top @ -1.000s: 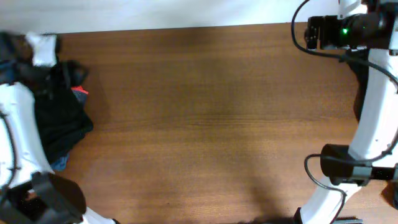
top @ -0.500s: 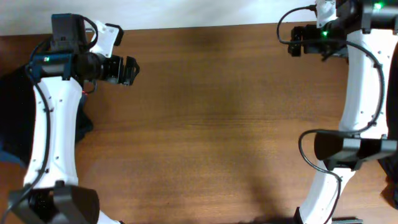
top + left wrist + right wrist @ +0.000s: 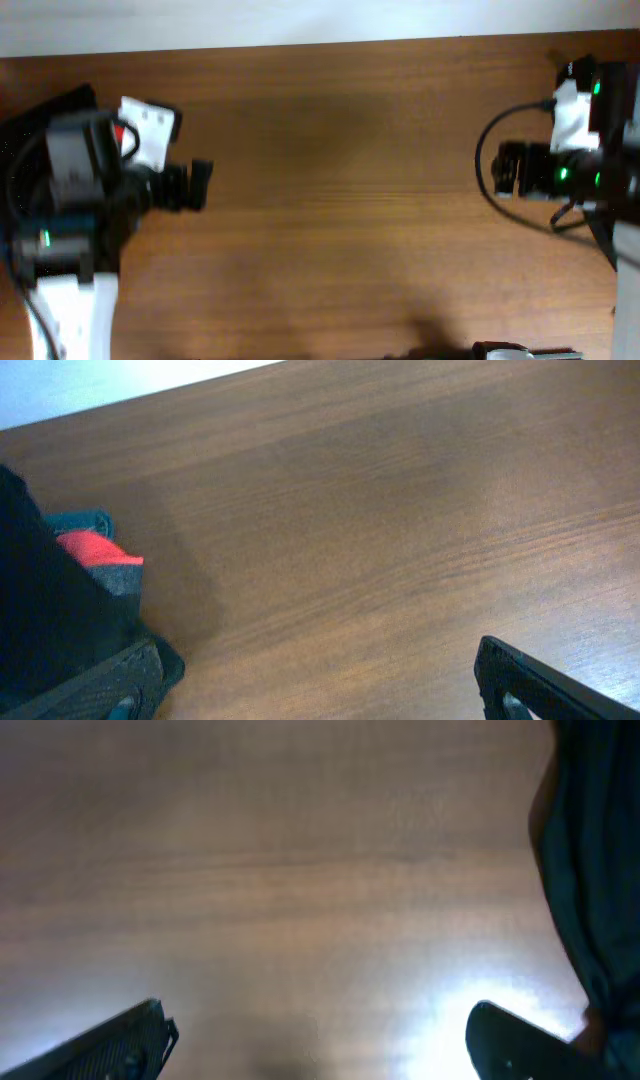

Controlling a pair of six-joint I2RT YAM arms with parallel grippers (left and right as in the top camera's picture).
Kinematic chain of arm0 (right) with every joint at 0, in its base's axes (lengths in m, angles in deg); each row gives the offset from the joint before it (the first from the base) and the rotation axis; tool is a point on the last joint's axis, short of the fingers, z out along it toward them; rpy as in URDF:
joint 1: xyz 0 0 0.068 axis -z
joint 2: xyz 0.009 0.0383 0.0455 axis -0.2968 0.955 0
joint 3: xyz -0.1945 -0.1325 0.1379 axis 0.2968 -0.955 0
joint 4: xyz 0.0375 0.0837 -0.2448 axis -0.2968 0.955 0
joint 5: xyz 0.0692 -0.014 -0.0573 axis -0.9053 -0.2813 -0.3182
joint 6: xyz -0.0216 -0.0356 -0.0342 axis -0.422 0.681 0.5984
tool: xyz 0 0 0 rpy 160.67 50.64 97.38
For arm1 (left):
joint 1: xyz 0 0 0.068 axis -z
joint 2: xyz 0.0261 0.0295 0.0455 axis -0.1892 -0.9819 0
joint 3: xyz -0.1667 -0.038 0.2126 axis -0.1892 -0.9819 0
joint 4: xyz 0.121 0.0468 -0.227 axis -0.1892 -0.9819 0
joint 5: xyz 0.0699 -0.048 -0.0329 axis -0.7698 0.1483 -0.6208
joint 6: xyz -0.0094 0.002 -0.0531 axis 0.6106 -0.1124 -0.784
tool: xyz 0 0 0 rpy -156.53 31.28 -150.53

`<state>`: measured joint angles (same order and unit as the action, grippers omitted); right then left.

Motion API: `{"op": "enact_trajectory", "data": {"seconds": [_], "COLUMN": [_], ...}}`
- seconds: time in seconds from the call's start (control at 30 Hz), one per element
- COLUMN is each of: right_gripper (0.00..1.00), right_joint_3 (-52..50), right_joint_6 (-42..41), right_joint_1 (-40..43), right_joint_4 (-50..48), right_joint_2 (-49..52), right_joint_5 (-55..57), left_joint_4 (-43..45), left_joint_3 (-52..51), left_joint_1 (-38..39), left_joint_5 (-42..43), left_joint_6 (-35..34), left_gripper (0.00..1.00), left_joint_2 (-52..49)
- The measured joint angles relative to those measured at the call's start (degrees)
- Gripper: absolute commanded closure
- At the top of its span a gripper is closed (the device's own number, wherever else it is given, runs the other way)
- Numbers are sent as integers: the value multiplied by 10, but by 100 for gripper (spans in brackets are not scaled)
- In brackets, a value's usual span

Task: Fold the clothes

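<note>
A pile of dark clothes [image 3: 40, 130] lies at the table's left edge, mostly hidden under my left arm. In the left wrist view it shows as black cloth [image 3: 50, 610] with a red patch [image 3: 95, 547] and a bit of blue. My left gripper [image 3: 195, 185] is open and empty over bare wood, just right of the pile [image 3: 320, 685]. My right gripper [image 3: 505, 170] is open and empty above the table at the right [image 3: 320, 1040]. Dark cloth [image 3: 590, 870] shows at the right edge of the right wrist view.
The brown wooden table [image 3: 340, 200] fills the view, with a white wall strip along its far edge [image 3: 300, 20]. The right arm's cables [image 3: 490, 180] loop beside its wrist. A bright glare spot [image 3: 470, 1010] lies on the wood under the right gripper.
Both arms have swung down from the far edge toward the middle of the table. The left arm has come off the clothes pile and now points right; the right gripper has dropped lower.
</note>
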<state>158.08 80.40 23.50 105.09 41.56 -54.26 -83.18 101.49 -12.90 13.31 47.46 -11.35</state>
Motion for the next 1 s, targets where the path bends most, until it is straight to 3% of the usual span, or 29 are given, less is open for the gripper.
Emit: {"op": "enact_trajectory", "data": {"seconds": [0.27, 0.47, 1.0], "right_gripper": [1, 1, 1], "right_joint_3": [-267, -314, -314], "right_joint_6": [-2, -2, -1], "right_joint_1": [0, 0, 0], "right_joint_4": [-136, -131, -131], "right_joint_2": [-246, -247, -167], "right_joint_5": [7, 9, 10], "left_joint_4": [19, 6, 6], "left_joint_3": [-171, -186, -186], "left_joint_1": [0, 0, 0], "left_joint_5": [0, 0, 0], "left_joint_6": [-2, -2, -2], "left_gripper": [1, 1, 1], "left_joint_2": [245, 265, 265]}}
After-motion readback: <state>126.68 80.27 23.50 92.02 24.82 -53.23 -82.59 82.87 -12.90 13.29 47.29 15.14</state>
